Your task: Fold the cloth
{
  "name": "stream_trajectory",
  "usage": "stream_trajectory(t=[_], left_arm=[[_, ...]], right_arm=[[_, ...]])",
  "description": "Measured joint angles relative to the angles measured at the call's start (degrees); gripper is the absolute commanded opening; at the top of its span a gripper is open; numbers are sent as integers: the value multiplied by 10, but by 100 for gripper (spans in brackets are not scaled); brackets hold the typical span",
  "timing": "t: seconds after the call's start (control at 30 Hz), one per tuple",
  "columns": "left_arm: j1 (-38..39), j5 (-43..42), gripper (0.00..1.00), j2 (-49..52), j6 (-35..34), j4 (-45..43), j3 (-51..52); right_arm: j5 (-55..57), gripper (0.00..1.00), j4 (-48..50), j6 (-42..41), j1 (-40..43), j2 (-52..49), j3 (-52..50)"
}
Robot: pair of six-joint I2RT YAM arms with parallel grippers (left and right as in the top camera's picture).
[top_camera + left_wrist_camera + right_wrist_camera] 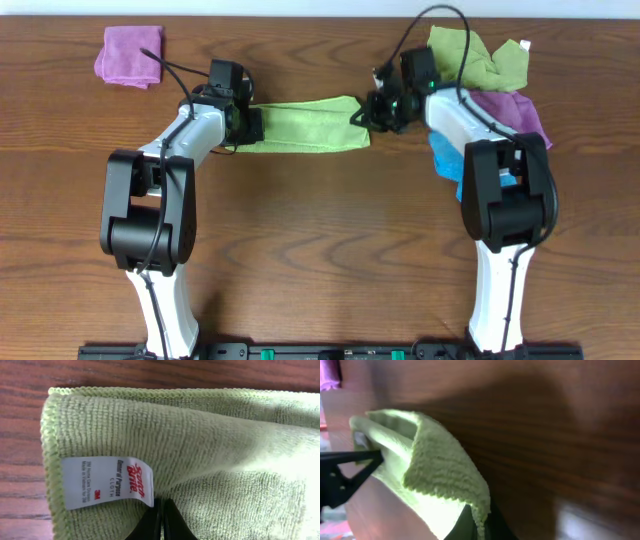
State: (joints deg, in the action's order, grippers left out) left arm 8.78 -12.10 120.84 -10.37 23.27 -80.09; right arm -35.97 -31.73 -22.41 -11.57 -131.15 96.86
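Across the wooden table (320, 230), found the cloth (300, 125) lying as a long band in the upper middle of the overhead frame, long axis running left to right. Found the left gripper (253, 125) clamped together on its left end and the right gripper (363, 113) pinched shut on its right end, each equally near. Noted the white tag (107, 482) just above the left grip.

Overhead straight down on table (320, 230), both wrist views close on cloth (300, 125)
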Motion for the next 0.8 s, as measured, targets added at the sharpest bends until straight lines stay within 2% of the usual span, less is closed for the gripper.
stream_trajectory(t=[0.13, 0.3, 0.53, 0.8], left_arm=[[10, -23, 6, 0, -22, -29, 7], [53, -53, 6, 6, -49, -75, 14], [102, -87, 5, 14, -69, -111, 18], [86, -113, 6, 14, -78, -110, 19]], right_arm=[[34, 2, -101, 32, -18, 0, 101], [71, 2, -155, 51, -59, 0, 179], [113, 2, -183, 57, -123, 0, 191], [135, 2, -199, 65, -118, 0, 191]])
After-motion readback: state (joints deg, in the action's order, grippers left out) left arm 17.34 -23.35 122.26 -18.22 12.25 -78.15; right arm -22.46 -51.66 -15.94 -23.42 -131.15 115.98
